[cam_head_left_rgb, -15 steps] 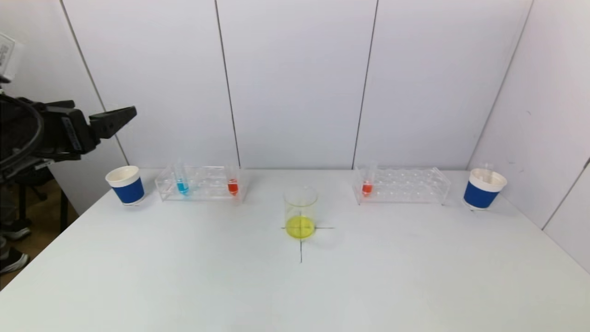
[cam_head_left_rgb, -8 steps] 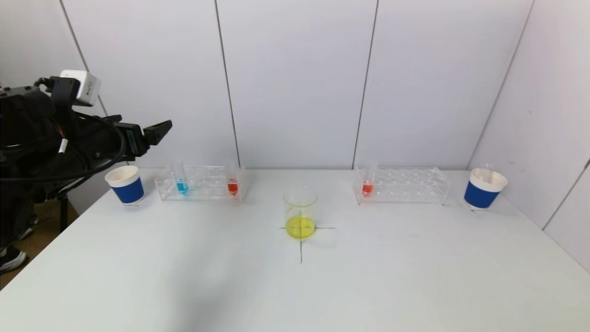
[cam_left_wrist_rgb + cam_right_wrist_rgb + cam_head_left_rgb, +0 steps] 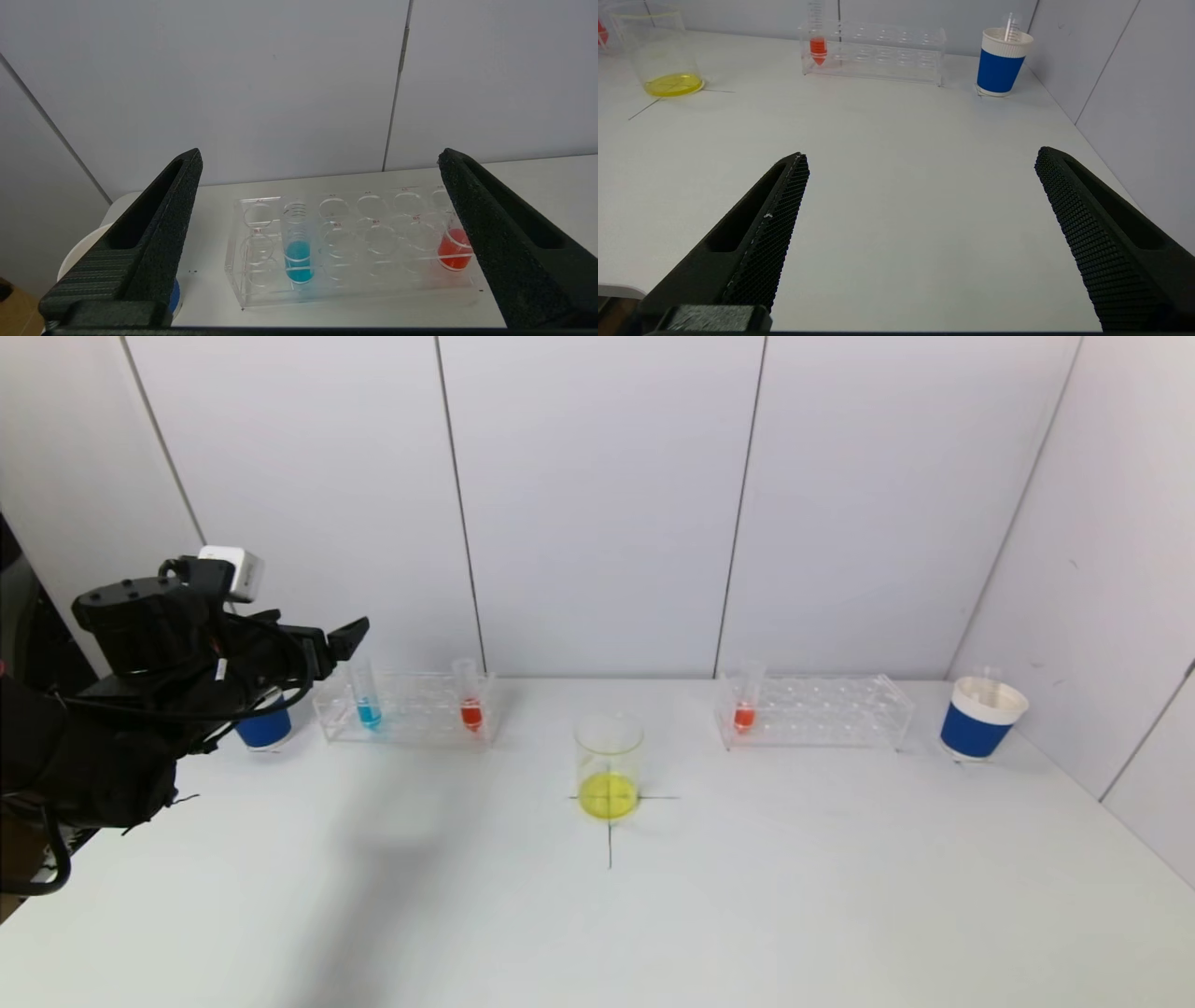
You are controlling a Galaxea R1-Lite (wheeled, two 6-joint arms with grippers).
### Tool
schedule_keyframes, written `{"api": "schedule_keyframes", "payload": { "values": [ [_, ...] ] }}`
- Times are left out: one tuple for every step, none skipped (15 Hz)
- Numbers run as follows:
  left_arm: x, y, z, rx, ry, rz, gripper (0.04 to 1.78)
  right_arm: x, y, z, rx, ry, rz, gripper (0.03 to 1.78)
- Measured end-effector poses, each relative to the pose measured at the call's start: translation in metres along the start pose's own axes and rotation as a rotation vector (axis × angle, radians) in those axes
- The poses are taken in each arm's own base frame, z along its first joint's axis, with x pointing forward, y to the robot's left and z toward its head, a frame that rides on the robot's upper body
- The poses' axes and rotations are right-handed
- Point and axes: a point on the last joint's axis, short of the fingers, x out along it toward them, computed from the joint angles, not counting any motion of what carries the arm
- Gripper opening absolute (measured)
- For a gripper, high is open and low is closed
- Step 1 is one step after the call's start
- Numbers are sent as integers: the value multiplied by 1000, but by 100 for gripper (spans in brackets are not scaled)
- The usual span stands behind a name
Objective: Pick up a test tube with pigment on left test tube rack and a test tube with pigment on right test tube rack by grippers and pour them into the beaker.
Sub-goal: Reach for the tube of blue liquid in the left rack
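The clear left rack (image 3: 406, 709) holds a blue-pigment tube (image 3: 366, 696) and a red-pigment tube (image 3: 470, 700); both also show in the left wrist view, the blue tube (image 3: 298, 242) and the red tube (image 3: 452, 246). The clear right rack (image 3: 814, 711) holds one red-pigment tube (image 3: 744, 700), also seen in the right wrist view (image 3: 817, 37). The beaker (image 3: 609, 765) with yellow liquid stands at the table's middle on a black cross. My left gripper (image 3: 350, 637) is open and empty, just short of the left rack. My right gripper (image 3: 920, 158) is open and empty over the near right table, out of the head view.
A blue-and-white paper cup (image 3: 264, 728) stands left of the left rack, partly behind my left arm. Another cup (image 3: 977, 717) with an empty tube in it stands right of the right rack. Walls close the back and right.
My left arm has swung in from the far left, rightward and downward, until its gripper is by the left rack. Nothing on the table has moved.
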Motion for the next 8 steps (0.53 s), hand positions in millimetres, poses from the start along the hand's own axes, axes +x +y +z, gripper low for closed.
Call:
{"api": "schedule_keyframes", "payload": {
  "values": [
    [6, 1, -8, -1, 4, 3, 176, 0, 0, 0, 0, 0, 0, 176],
    [10, 2, -15, -1, 8, 3, 176, 0, 0, 0, 0, 0, 0, 176],
    [15, 3, -21, -2, 14, 5, 176, 0, 0, 0, 0, 0, 0, 176],
    [18, 4, -27, -3, 22, 6, 176, 0, 0, 0, 0, 0, 0, 176],
    [21, 4, -33, -4, 34, 5, 176, 0, 0, 0, 0, 0, 0, 176],
    [23, 5, -37, -4, 43, 5, 176, 0, 0, 0, 0, 0, 0, 176],
    [25, 5, -41, -4, 47, 5, 176, 0, 0, 0, 0, 0, 0, 176],
    [27, 5, -44, -4, 46, 5, 176, 0, 0, 0, 0, 0, 0, 176]
  ]
}}
